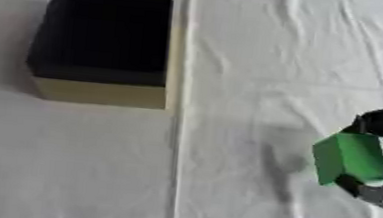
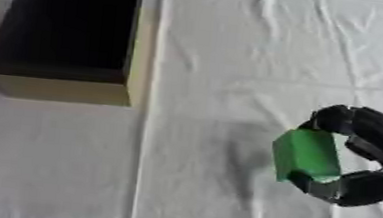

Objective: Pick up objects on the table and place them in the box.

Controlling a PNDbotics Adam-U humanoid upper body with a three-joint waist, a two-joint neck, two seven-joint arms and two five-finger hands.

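A green block (image 2: 306, 155) hangs above the white cloth at the right, and my right hand (image 2: 374, 132) is shut on it, fingers over its top and thumb curled under its lower edge. Its shadow falls on the cloth to the left of it. The box (image 1: 105, 40), open-topped with a black inside and pale tan walls, stands at the upper left, well apart from the block. My left hand shows in neither view.
A white wrinkled cloth (image 1: 261, 62) covers the table, with a long fold line running down beside the box's right wall. Bare cloth lies between the box and my right hand.
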